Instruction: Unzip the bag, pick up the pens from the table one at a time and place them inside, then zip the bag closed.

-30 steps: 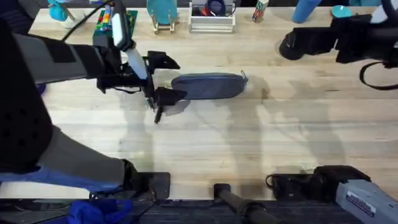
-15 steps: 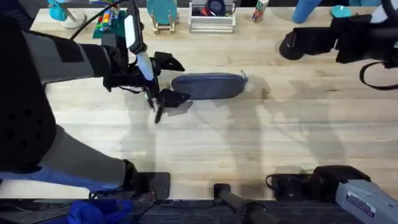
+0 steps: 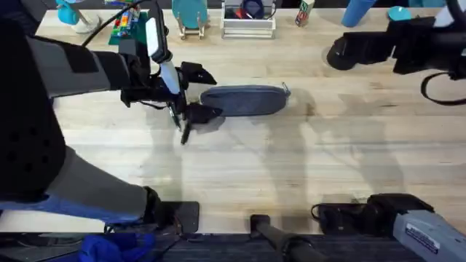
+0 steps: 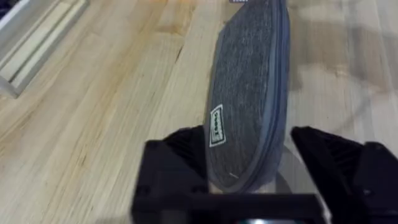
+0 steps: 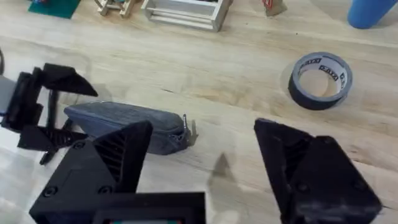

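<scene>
The blue-grey bag (image 3: pixel 244 100) lies lengthwise on the table (image 3: pixel 291 167), its zipper looking closed and the metal pull (image 3: pixel 285 90) at its right end. My left gripper (image 3: pixel 199 93) is open and straddles the bag's left end. In the left wrist view that end of the bag (image 4: pixel 249 93) sits between the two black fingers (image 4: pixel 180 152). My right gripper (image 3: pixel 341 52) hovers high at the back right, open and holding nothing. From there it looks down on the bag (image 5: pixel 124 121).
A roll of dark tape (image 5: pixel 320 79) lies on the table to the right of the bag. Along the back edge stand a white rack (image 3: pixel 248 22), a teal stand (image 3: pixel 189 18), a colourful block (image 3: pixel 124 25) and a blue cylinder (image 5: pixel 373 12).
The left gripper shifted slightly right and to the front, closing in around the bag's left end, then held still. The bag and the right arm have not moved.
</scene>
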### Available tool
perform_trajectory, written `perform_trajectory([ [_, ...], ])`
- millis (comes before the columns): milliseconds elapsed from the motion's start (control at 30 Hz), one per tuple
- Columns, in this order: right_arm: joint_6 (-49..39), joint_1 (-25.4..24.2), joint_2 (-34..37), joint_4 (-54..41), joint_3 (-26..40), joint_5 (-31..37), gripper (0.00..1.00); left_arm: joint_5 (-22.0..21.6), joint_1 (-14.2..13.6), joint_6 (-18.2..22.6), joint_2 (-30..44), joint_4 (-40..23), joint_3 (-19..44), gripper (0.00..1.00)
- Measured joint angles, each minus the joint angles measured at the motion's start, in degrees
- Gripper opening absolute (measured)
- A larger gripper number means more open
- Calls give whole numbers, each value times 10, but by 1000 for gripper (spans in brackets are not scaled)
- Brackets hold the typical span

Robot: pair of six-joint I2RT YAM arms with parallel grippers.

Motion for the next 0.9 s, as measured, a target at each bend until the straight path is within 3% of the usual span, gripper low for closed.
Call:
perform_trajectory([
  [133,0,0,0,0,0,0,995,5,0,2,0,0,0,648],
  [300,0,0,0,0,0,0,996,14,0,1,0,0,0,470],
  [433,0,0,0,0,0,0,996,25,0,2,0,0,0,80],
  [900,0,0,0,0,0,0,995,31,0,3,0,6,0,42],
])
